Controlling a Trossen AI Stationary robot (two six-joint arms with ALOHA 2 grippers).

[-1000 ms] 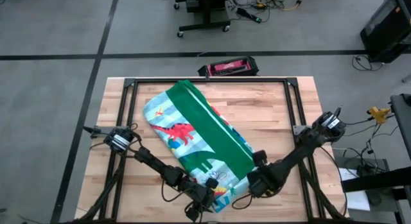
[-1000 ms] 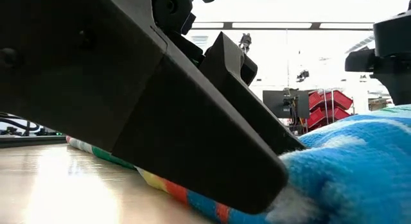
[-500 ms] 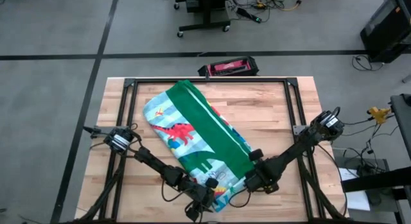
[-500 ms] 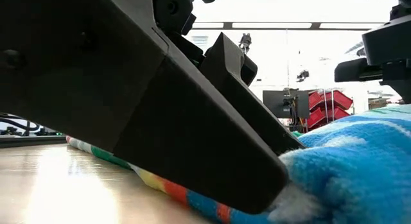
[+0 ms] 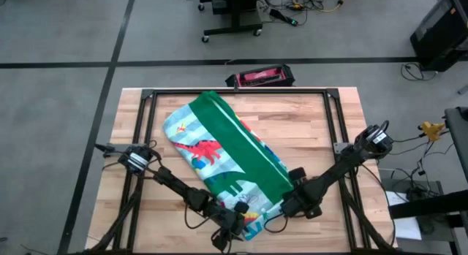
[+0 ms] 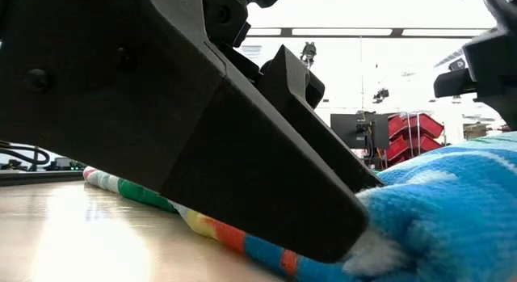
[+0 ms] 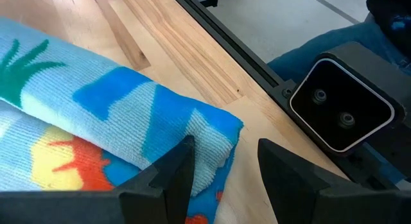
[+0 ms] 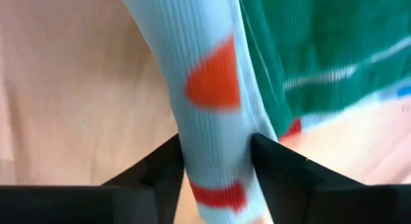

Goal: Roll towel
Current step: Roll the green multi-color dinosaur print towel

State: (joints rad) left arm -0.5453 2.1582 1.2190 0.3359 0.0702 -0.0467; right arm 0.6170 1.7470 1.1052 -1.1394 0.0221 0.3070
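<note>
The towel (image 5: 223,156) lies folded on the wooden table (image 5: 307,123), a long band running on a slant from the far left of the frame down toward the near edge, green back folded over the dinosaur print. Both arms are down at its near end. The left gripper (image 5: 238,224) sits low at the near corner — in its wrist view the two dark fingers (image 7: 168,179) stand apart with the folded blue-and-white corner of the towel (image 7: 192,137) just reaching in beside one of them, and the other finger is over bare wood; the jaws are parted and nothing is pinched between them. Across that corner, a dark housing with a pale-rimmed face sits at the table's black rail (image 7: 244,57). Over to the right gripper (image 5: 287,205), tucked in against the right edge of the towel's near end: its wrist view shows a pale ribbed fold of towel (image 8: 215,89) with a red triangle running straight down between the two fingers (image 8: 160,169), the jaws part open — no grip on the cloth yet, with green fabric beside it. From table height, a big dark arm link fills the view over a striped towel edge (image 6: 202,221), and fluffy blue cloth bulks up at the right.
</note>
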